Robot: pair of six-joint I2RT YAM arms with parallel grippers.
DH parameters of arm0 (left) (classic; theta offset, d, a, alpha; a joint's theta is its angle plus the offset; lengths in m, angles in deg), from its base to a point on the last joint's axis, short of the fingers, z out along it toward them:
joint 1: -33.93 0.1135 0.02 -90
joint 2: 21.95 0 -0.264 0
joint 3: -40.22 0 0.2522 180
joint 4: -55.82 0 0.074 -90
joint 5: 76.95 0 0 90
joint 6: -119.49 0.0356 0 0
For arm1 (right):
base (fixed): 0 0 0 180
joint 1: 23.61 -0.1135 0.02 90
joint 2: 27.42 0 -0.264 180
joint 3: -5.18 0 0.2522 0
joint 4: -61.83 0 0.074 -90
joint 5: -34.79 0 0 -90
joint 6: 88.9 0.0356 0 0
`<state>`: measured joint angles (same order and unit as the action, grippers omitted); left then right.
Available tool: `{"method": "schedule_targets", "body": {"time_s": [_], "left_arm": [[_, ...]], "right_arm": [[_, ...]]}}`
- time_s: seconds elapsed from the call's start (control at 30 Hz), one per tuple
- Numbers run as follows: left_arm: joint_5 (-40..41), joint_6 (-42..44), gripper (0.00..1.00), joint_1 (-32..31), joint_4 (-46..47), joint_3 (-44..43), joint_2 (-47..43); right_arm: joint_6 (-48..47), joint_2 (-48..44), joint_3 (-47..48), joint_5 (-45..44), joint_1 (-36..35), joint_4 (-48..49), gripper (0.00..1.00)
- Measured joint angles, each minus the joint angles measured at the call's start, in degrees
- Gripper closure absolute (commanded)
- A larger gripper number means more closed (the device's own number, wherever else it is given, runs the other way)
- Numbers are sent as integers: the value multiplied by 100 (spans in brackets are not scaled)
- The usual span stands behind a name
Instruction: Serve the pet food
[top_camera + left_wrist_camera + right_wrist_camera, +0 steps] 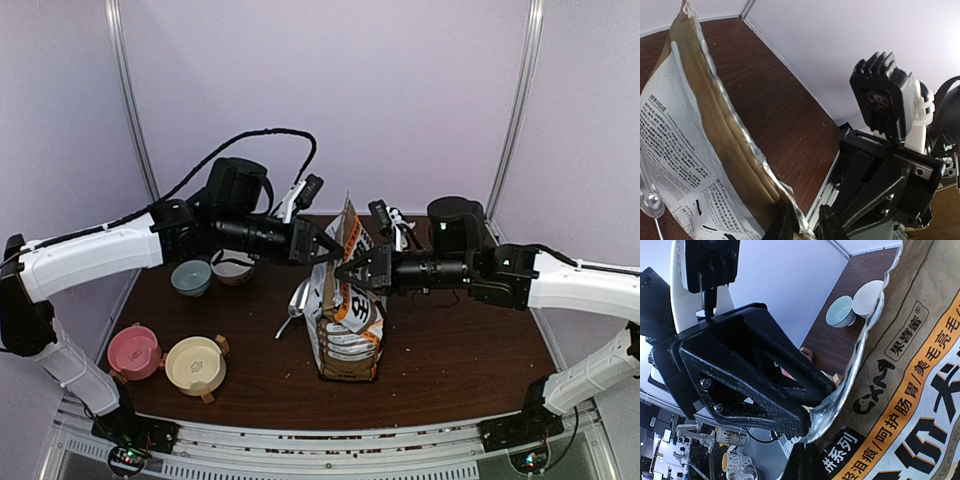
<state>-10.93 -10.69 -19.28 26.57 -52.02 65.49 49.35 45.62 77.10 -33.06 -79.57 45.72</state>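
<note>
Left gripper and right gripper: the left's fingers parted around, the right's clamped on the torn top edge of the upright orange, black and white printed foil bag, tips just beside each other. Pet food hidden; location cannot be told.

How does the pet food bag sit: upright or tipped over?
Upright: the pet food bag stands on its base, the right arm's jaws pinching its top edge.

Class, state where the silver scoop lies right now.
In the top view, the silver scoop lies on the table, close to the left of the upright food bag.
</note>
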Motion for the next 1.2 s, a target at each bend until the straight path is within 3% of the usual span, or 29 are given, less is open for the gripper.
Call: {"method": "schedule_targets", "body": {"time_s": [0.5, 0.83, 0.93, 1.1, 1.2], "left_arm": [[627, 216, 76, 7, -1110, -289, -28], [509, 238, 79, 7, -1386, -468, 50], [455, 240, 83, 20, -1484, -546, 111], [343, 251, 99, 35, -1528, -592, 164], [297, 260, 100, 35, -1572, -636, 190]], "right_arm": [[0, 254, 55, 146, -42, 254, 100], [-83, 415, 190, 138, -118, 225, 100], [-181, 474, 275, 127, -142, 114, 100], [-306, 562, 387, 81, -177, -63, 100], [-345, 573, 428, 4, -203, -164, 100]]}}
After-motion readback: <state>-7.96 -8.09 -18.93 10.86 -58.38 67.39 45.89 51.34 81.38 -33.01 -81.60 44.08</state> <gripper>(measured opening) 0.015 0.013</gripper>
